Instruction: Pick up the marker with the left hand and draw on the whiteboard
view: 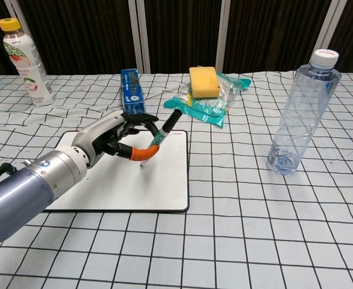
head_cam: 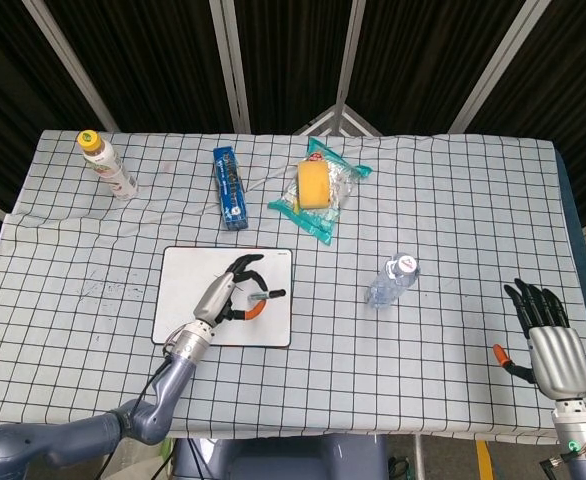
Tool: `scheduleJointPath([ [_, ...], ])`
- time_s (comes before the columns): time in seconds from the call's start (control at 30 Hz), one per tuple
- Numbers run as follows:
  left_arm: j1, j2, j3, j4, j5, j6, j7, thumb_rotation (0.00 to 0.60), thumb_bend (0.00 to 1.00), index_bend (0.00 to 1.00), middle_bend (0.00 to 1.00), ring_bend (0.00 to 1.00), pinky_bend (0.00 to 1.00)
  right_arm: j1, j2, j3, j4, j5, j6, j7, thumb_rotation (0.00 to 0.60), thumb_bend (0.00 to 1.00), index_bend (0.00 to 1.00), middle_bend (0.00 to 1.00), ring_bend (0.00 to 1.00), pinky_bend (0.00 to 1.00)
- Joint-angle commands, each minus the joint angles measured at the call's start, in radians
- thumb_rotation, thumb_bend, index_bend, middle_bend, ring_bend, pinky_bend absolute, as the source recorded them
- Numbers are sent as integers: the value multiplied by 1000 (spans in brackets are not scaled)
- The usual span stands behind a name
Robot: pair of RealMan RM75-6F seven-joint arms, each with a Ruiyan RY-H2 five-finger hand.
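Checked table [head_cam: 453,200]: one whiteboard [head_cam: 188,275], one marker [view: 162,131] gripped in left hand [view: 113,135], two bottles.

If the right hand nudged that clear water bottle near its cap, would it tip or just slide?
The water bottle would probably tip: it stands tall on a narrow base. It looks nearly empty, so likely light. Once down, its round body would likely roll on the checked tablecloth.

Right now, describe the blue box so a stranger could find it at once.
Start at the whiteboard left of the table's centre and look just beyond its far edge. The blue box lies flat there, long and narrow, left of the yellow sponge on a teal wrapper. It is the only blue thing on the table.
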Motion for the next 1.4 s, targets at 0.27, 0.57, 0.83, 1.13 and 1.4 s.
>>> scheduleJointPath([
  [0.27, 51, 55, 32, -39, -14, 17, 20, 600, 546, 681, 89, 0, 0, -1, -2, -2, -1, -5, 3, -8, 600, 307, 0, 0, 0, 0],
  [0.57, 143, 155, 90, -149, -6, 74, 16, 600, 546, 681, 89, 0, 0, -1, -8, -2, 1, -7, 7, -21, 600, 307, 0, 0, 0, 0],
  [0.83, 186, 263, 87, -293, 71, 173, -33, 600, 545, 681, 89, 0, 0, -2, -11, -3, 1, -9, 9, -28, 600, 307, 0, 0, 0, 0],
  [1.13, 169, 380, 57, -375, 77, 170, 98, 600, 540, 681, 89, 0, 0, -3, -10, -1, -3, -2, 8, -27, 600, 307, 0, 0, 0, 0],
  [1.4, 145, 430, 80, -275, -19, 111, 455, 600, 521, 681, 89, 0, 0, -3, -8, -2, -5, 0, 4, -27, 600, 307, 0, 0, 0, 0],
])
